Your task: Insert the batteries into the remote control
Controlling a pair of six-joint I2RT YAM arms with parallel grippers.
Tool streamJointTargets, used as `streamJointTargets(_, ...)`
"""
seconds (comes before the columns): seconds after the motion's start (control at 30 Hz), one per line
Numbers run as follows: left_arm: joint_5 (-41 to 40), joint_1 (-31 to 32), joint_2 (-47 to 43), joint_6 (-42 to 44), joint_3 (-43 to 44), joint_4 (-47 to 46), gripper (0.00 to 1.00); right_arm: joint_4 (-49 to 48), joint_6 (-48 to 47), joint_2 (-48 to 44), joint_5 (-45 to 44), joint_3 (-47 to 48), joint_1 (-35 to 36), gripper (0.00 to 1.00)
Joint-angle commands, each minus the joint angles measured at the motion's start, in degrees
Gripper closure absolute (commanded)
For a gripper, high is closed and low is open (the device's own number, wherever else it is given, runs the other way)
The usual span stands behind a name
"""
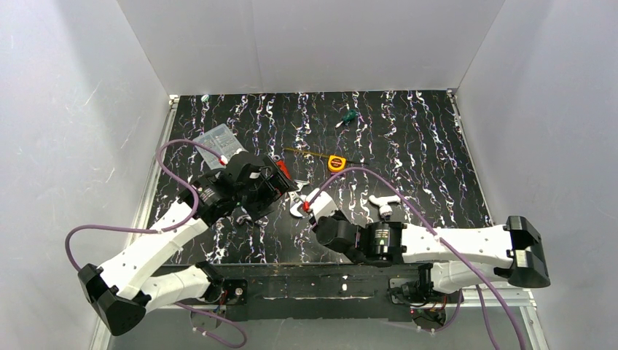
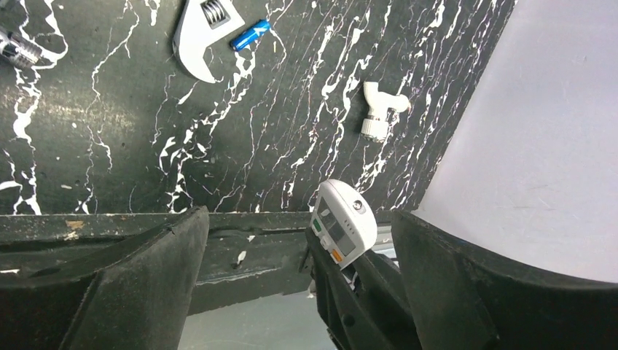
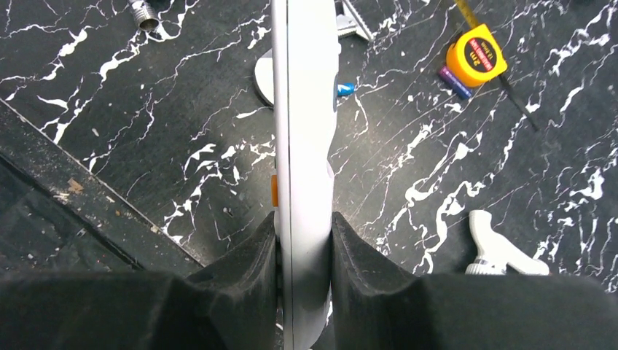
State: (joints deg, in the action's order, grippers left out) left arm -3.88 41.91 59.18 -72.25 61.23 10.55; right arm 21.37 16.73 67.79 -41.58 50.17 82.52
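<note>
My right gripper (image 3: 304, 219) is shut on the white remote control (image 3: 302, 138), which I see edge-on and held off the table; the top view shows this gripper (image 1: 315, 215) at mid-table. In the left wrist view the remote control (image 2: 342, 222) shows its display and buttons, held by black fingers. One blue battery (image 2: 251, 34) lies on the black marbled mat beside a wrench (image 2: 202, 36); its tip (image 3: 344, 89) peeks out from behind the remote control. My left gripper (image 2: 295, 219) is open wide and empty, left of the remote control in the top view (image 1: 273, 191).
A white angled fitting (image 1: 382, 204) lies right of the right gripper. A yellow tape measure (image 1: 336, 162) with a small dark cylinder (image 3: 455, 82) beside it, a green screwdriver (image 1: 346, 117) and a clear plastic case lie farther back; a silvery socket (image 3: 146, 14) lies to the left, near the front. White walls enclose the mat.
</note>
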Motion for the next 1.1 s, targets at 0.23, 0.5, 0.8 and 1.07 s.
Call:
streamJointTargets(0.23,-2.07,2.63,1.83,-9.07,1.93,3.87,0.11,-6.15,-7.61,2.95,-8.65,4.97,2.96,0.99)
streamJointTargets(0.5,-0.21,3.08,3.51,-11.30,2.27,2.38,0.27,-8.13,-9.97,3.97,-9.28,5.59,3.35,0.99)
streamJointTargets(0.8,2.21,3.74,3.92,-14.17,0.91,-1.59,0.44,-11.20,-12.79,5.60,-9.41,6.45,3.43,0.99)
streamJointTargets(1.07,2.48,4.42,4.06,-14.79,-0.31,-2.95,0.55,-12.01,-13.81,7.09,-9.66,7.82,3.44,0.99)
